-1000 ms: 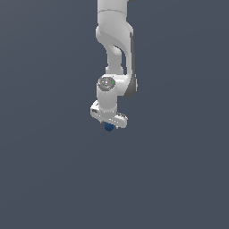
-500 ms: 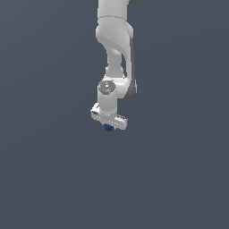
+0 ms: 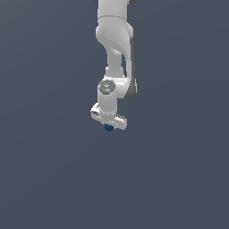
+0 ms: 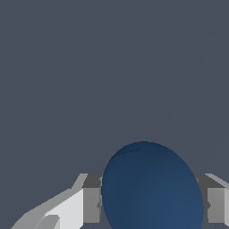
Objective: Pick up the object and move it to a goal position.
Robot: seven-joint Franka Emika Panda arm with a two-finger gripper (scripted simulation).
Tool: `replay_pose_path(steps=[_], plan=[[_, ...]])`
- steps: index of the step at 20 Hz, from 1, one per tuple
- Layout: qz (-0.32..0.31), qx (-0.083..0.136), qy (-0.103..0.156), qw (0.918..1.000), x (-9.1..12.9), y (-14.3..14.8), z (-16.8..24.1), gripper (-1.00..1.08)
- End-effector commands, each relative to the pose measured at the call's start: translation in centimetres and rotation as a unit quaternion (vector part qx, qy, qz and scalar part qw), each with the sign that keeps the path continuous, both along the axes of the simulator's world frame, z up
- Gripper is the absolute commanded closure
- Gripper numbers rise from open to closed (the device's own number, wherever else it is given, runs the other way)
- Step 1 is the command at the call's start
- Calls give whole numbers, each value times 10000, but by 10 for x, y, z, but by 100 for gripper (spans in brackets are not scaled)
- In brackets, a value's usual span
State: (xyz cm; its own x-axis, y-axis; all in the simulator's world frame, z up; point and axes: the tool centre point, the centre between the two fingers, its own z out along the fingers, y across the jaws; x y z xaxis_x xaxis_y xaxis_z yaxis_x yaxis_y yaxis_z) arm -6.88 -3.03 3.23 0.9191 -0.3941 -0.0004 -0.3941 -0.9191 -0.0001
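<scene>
The ball (image 3: 108, 128) is small, round and dark blue, with a smooth, plain surface and no marks. In the exterior view only its lower part shows as a dark blue dot under the white tool (image 3: 108, 126), and it is much narrower than the tool's cross-bar above it. In the wrist view the ball (image 4: 152, 188) fills much of the near field: an even deep blue, a shade lighter toward one side, with a faint thin curved line near its upper edge.

The tool (image 4: 152, 203) is closed on the ball. In the wrist view a grey pad (image 4: 91, 203) stands against one side of the ball and a second pad (image 4: 214, 203) against the other, both touching it, with the ball seated between them. A white finger body slopes away behind the first pad.

The arm (image 3: 115, 53) comes down from the top edge of the exterior view, white with a dark grey panel along one side and a round grey cap at the wrist joint. The tool points straight down.

Around and below the ball there is only an even dark grey-blue ground (image 3: 53, 179); whether the ball is off it or touching it cannot be told.
</scene>
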Motion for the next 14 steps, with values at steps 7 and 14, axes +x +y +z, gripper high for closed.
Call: replay_pose_path(steps=[7,14], plan=[[2,0,-6,10000,-1,10,25,108],[-3,-1,-4,10000,-5,29,74,108]])
